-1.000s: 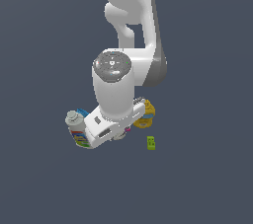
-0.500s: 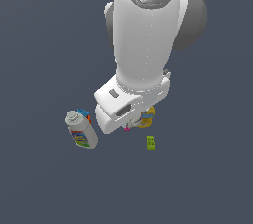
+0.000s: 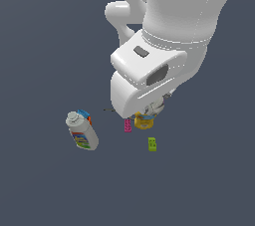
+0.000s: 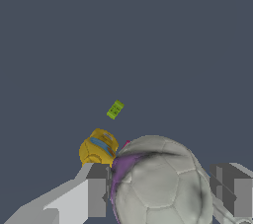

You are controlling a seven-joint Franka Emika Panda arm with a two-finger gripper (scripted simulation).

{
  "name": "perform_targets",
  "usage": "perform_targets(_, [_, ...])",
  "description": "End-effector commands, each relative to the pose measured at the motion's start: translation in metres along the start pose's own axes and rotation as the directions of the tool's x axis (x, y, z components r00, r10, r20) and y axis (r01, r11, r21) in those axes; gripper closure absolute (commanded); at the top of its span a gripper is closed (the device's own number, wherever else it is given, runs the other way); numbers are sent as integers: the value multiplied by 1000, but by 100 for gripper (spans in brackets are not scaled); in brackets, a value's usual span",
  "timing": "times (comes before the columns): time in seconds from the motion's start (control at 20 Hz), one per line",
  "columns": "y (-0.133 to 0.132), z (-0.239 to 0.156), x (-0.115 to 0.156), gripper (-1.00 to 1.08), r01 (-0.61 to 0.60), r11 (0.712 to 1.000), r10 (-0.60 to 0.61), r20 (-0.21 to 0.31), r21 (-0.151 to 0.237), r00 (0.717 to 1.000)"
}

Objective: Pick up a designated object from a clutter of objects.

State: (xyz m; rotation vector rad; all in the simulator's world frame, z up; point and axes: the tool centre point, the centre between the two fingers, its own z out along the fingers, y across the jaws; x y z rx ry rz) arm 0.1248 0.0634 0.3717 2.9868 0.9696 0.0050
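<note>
Wrist view places the small whitish-grey ball with faint seams (image 4: 158, 183) between your gripper (image 4: 165, 191) fingers (image 4: 96, 191), pinched; yellow squat bottle (image 4: 99, 148) at its 10 o'clock. Judged step: grasp made. Next, lift straight, clear of clutter

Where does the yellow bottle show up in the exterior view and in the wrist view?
Exterior view: the yellow bottle sits just under the arm's hand, right of the pink block.
Wrist view: it lies beyond one gripper finger, beside the ball.
Shared landmark: the green block.
</note>
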Motion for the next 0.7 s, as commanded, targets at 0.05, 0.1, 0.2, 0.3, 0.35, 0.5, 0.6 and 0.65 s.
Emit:
perform_targets(0.05, [-5,-19,7,108,-2,1000,2,1,1,1000])
perform_targets(0.1, [-7,-23,8,108,-2,1000,2,1,1,1000])
perform_targets(0.2, [-9,-30,11,108,-2,1000,2,2,1,1000])
perform_targets(0.3, [-10,-35,13,108,-2,1000,2,2,2,1000])
perform_targets(0.35, [-11,-37,13,108,-2,1000,2,2,2,1000])
perform_targets(0.5, [-11,-41,15,108,-2,1000,2,2,2,1000])
perform_targets(0.6, [-12,-42,15,108,-2,1000,2,2,2,1000])
perform_targets(0.65, [-12,-42,16,108,-2,1000,2,2,2,1000])
